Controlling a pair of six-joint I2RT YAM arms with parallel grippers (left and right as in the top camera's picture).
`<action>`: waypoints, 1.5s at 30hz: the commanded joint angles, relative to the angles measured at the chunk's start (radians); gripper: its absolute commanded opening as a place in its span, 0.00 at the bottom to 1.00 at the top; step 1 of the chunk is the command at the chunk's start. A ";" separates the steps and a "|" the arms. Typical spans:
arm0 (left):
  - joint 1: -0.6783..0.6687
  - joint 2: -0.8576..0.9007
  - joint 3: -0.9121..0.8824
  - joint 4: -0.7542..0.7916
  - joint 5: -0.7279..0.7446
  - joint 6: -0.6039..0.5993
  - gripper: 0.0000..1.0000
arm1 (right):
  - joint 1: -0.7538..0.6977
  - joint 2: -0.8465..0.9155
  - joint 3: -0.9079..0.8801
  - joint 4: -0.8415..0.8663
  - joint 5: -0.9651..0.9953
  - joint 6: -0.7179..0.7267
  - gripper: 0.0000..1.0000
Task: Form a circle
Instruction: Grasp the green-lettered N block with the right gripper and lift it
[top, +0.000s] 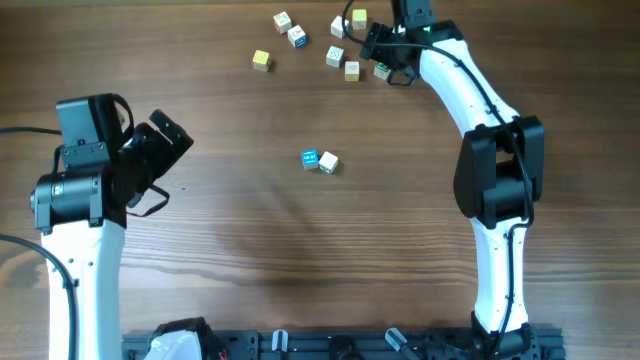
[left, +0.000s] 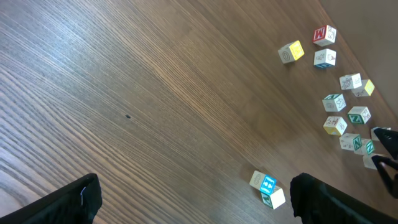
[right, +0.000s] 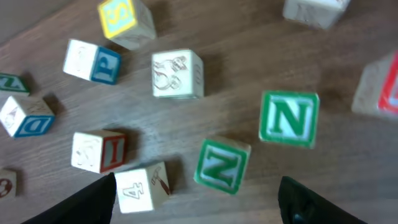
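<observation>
Wood-grain tabletop (top: 250, 260) — cubes (top: 351, 70) scattered; left tool (left: 196, 186) & right tool (right: 198, 186) both apart.

Surface (top: 250, 250): I see brown wood with streaked grain.
Middle pair: blue cube (top: 310, 159), cream cube (top: 328, 163).
Far edge: I read an N cube (right: 289, 118), green on white; yellow cube (top: 261, 60).
Right arm (top: 495, 260): white, black joints.

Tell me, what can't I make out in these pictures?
- Overhead: letters on the scattered cubes are too small to read.
- Overhead: the right claw covers part of one cube.
- Right wrist: a red-marked cube is blurred and cut by the right edge.
- Left wrist: the left claw shows only dark tips at the bottom edge.
</observation>
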 joint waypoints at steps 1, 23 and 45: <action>0.007 -0.008 0.007 0.000 0.005 -0.006 1.00 | 0.010 0.047 0.015 -0.011 0.041 0.104 0.82; 0.007 -0.008 0.007 0.000 0.005 -0.006 1.00 | 0.012 0.060 0.016 0.018 0.016 0.100 0.39; 0.007 -0.008 0.007 0.000 0.005 -0.006 1.00 | 0.177 -0.442 0.008 -0.608 -0.137 -0.057 0.33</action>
